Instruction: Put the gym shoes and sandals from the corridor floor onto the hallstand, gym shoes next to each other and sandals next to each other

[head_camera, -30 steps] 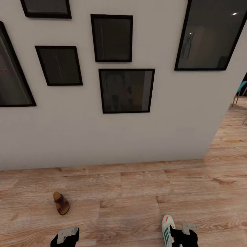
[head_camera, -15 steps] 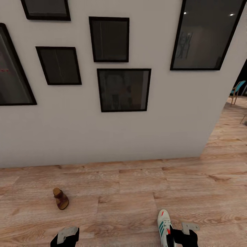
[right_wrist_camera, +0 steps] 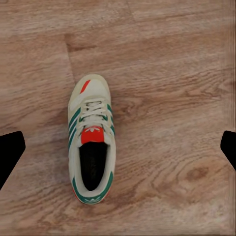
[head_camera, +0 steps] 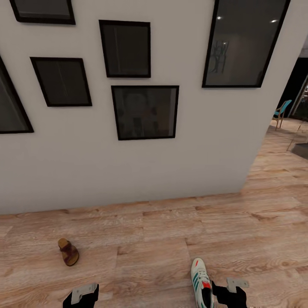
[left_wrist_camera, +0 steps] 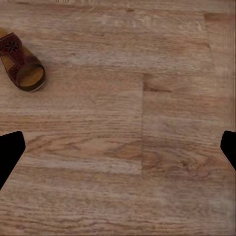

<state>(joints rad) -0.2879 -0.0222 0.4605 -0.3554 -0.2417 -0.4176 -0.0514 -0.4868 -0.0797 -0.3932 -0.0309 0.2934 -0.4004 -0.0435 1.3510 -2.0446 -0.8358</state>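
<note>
One gym shoe (head_camera: pixel 200 281), off-white with green stripes and a red tab, lies on the corridor floor (head_camera: pixel 162 239) just left of my right wrist (head_camera: pixel 229 294). In the right wrist view the gym shoe (right_wrist_camera: pixel 92 147) sits below my open right gripper (right_wrist_camera: pixel 118 150), left of midway between its fingers. A dark-brown sandal (head_camera: pixel 68 252) rests on the floor ahead of my left wrist (head_camera: pixel 81 296). My left gripper (left_wrist_camera: pixel 118 150) hangs open over bare planks, with the sandal (left_wrist_camera: pixel 19 61) off to one side. The hallstand is out of view.
A pale wall (head_camera: pixel 128 171) with several black-framed pictures stands close ahead. Its corner (head_camera: pixel 246 188) ends at the right, where the wood floor runs on toward a blue chair (head_camera: pixel 280 112).
The whole picture has slid left, so the camera has turned right. The shoe and sandal still lie on the floor. Both grippers stay open.
</note>
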